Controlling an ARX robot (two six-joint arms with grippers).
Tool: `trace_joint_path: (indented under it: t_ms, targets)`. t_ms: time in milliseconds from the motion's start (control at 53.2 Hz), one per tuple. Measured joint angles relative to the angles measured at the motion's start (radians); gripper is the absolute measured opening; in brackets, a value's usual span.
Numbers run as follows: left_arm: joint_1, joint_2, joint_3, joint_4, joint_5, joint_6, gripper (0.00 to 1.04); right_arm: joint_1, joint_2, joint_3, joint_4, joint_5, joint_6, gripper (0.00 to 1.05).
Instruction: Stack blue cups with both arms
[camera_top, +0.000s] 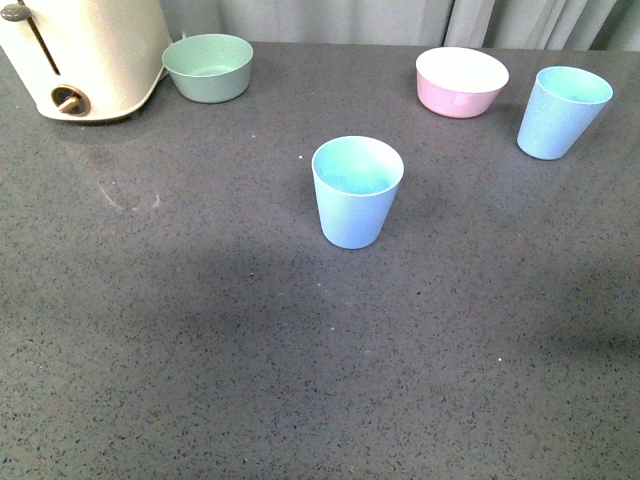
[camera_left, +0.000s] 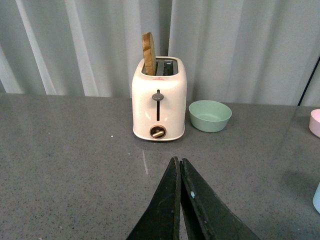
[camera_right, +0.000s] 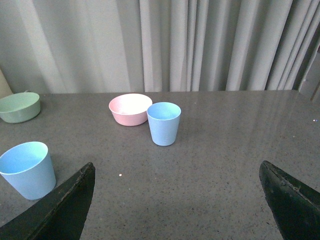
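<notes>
Front view shows the stacking not yet begun. The two light blue, tapered, handleless plastic cups stand upright, empty and well apart on the dark grey speckled tabletop (camera_top: 200, 350). The middle cup (camera_top: 357, 192) stands alone near the centre. The far cup (camera_top: 563, 112) is at the back on the robot's right, just beside the pink round bowl (camera_top: 461, 82) with a white inside. Neither arm shows in this view.

In the left wrist view, the left pincer (camera_left: 179, 161) has its black fingers pressed together on nothing and points toward the cream toaster (camera_top: 85, 55). In the right wrist view, the right pincer (camera_right: 176, 167) is spread wide and empty, with the far cup ahead of it and well clear of either finger.

As I judge it, every step is left: each arm must take a cup, then one cup must be lowered into the other.

Counted: two blue cups; two bowls, the pink one and a sage green round bowl (camera_top: 208, 67); one toaster, with one brown slice (camera_left: 149, 52) standing up out of a slot; two pincers.
</notes>
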Motion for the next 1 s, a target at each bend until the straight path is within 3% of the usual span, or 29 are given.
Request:
trace_joint_path:
  t_ms: [620,714,996]
  targets:
    - [0.0,-0.24,0.0,-0.238,0.0,0.0,0.02,0.0,0.0,0.0,0.0,0.0,0.0,0.96]
    - [0.0,-0.375,0.0,-0.398,0.0,0.0,0.02,0.0,0.0,0.0,0.0,0.0,0.0,0.96]
    - [0.0,-0.405,0.0,-0.408,0.0,0.0,0.02,0.0,0.0,0.0,0.0,0.0,0.0,0.96]
